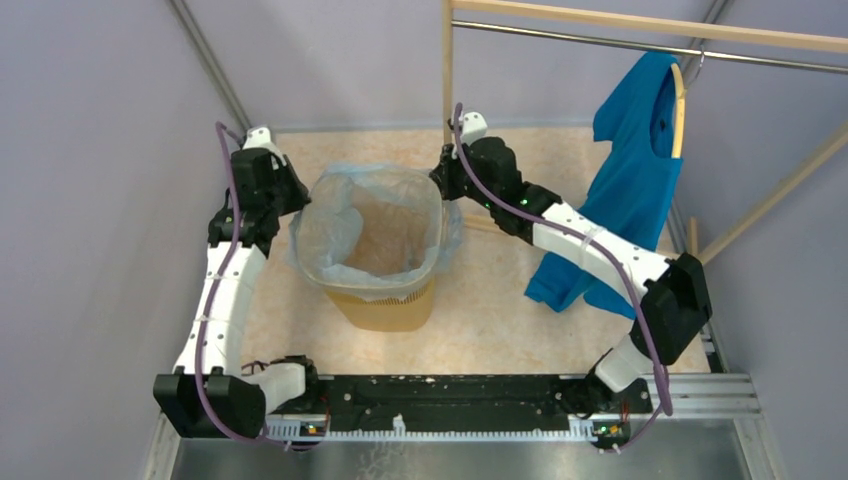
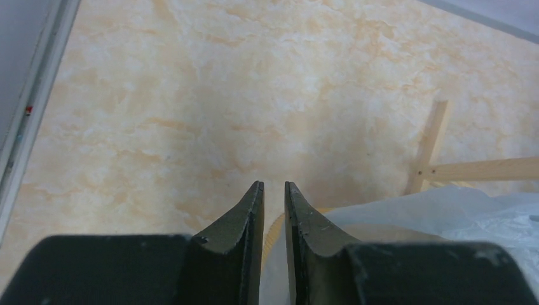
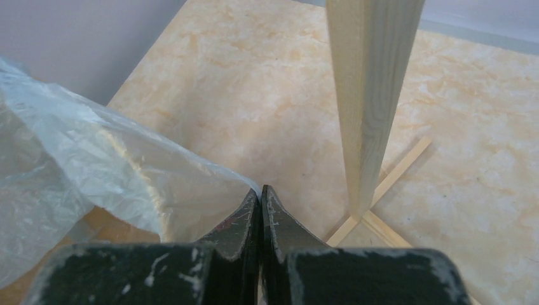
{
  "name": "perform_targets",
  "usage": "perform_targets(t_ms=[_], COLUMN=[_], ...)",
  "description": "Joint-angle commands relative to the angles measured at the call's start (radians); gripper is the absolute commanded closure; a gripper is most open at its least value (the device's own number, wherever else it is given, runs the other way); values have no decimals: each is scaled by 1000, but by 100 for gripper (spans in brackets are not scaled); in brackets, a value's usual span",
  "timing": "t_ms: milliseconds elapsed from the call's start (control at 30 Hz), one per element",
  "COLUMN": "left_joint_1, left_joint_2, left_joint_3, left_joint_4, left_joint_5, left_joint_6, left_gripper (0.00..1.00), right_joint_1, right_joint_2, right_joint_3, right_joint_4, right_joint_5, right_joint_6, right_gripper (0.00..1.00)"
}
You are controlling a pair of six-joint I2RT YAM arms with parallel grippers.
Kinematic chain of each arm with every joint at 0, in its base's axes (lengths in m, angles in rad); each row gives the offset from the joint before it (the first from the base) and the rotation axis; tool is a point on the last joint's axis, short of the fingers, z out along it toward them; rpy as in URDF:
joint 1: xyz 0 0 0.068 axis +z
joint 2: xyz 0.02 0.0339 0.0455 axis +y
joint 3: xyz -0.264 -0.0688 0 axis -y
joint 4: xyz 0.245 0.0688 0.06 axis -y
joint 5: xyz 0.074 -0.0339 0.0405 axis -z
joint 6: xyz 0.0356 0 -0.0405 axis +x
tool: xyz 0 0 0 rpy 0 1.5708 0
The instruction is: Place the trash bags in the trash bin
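Note:
The yellow-orange mesh trash bin [image 1: 385, 305] stands mid-floor between my arms. A translucent pale blue-grey trash bag [image 1: 370, 225] lines it, its edge folded out over the rim. My left gripper [image 1: 297, 197] is at the bin's left rim. In the left wrist view its jaws [image 2: 274, 185] stand a narrow gap apart over the bin rim [image 2: 274, 230] and bag film [image 2: 445, 210]. My right gripper [image 1: 445, 182] is at the right rim. In the right wrist view it [image 3: 260, 189] is shut, with the bag's edge [image 3: 95, 159] running into its tips.
A bright blue shirt [image 1: 630, 190] hangs on a wooden hanger from a rack at the right. The rack's wooden post [image 3: 368, 95] stands just beyond my right gripper, and its base bars [image 2: 432, 146] lie on the floor to the right of the bin. Grey walls stand close on both sides.

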Motion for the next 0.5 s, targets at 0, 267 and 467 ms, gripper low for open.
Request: perform_targets(t_ms=[0,267,467], left_joint_1=[-1,-2,5], left_joint_2=[0,6,-43], left_joint_3=[-10,-14,-117], left_joint_4=[-7,-26,-47], left_joint_5=[99,76,3], left_joint_6=[-16,-18,-35], left_gripper=[75,80,87], right_joint_1=[-7,-7,-8], right_joint_2=[24,-56,-59], right_joint_3=[-12,-130,-83], right_joint_4=[43,77,101], right_joint_5=[80,43,-11], right_joint_6=[35,64,65], right_gripper=[100,97,93])
